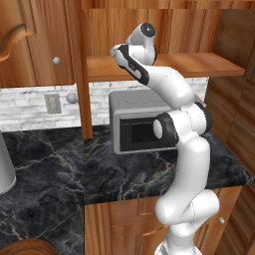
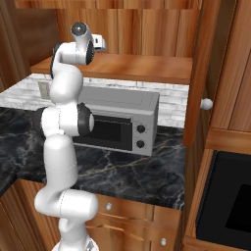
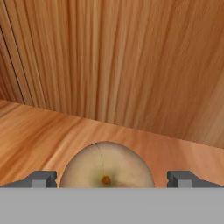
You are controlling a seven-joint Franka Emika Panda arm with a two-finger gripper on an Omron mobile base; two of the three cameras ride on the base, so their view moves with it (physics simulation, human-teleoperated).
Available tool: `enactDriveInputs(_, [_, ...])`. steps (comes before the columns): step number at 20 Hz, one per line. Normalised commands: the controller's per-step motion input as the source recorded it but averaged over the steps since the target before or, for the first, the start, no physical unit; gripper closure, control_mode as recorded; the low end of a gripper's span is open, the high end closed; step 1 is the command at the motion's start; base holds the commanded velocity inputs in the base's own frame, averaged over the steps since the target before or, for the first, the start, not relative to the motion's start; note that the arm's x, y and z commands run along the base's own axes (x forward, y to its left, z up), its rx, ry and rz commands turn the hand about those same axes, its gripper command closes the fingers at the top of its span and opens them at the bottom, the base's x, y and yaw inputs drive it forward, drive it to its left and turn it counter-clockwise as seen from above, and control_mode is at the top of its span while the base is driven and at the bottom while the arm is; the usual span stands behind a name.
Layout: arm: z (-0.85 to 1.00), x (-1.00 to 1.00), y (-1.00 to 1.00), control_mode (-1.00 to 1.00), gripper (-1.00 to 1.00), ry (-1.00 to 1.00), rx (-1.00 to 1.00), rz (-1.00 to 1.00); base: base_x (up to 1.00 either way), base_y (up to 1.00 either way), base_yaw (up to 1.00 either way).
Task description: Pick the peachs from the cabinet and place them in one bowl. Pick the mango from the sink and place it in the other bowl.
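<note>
Where cabinet (image 1: pixel 199 64) shelf overhangs, black marble counter (image 1: pixel 50 164)

My arm (image 1: pixel 184 149) is glossy white, built of rounded tubular segments with dark bands and round caps at each joint. My two fingertips (image 3: pixel 41 179) are small, dark grey and blocky.

Even, bright rendered light — soft shadows, no glare, slight pixel blur

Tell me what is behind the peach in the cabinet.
Behind the peach the cabinet's plank shelf runs back to its wood-panel wall. Nothing else shows there. The shelf right under the peach is covered by it. The open hand flanks the peach.
</note>
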Motion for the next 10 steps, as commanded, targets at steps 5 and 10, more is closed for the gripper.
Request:
enactDriveInputs(5, [-0.06, 0.15, 0.05, -1.0, -1.0, 0.02, 0.0, 0.0, 0.0, 0.0, 0.0])
enactDriveInputs(10, [-0.08, 0.13, 0.04, -1.0, -1.0, 0.03, 0.0, 0.0, 0.0, 0.0, 0.0])
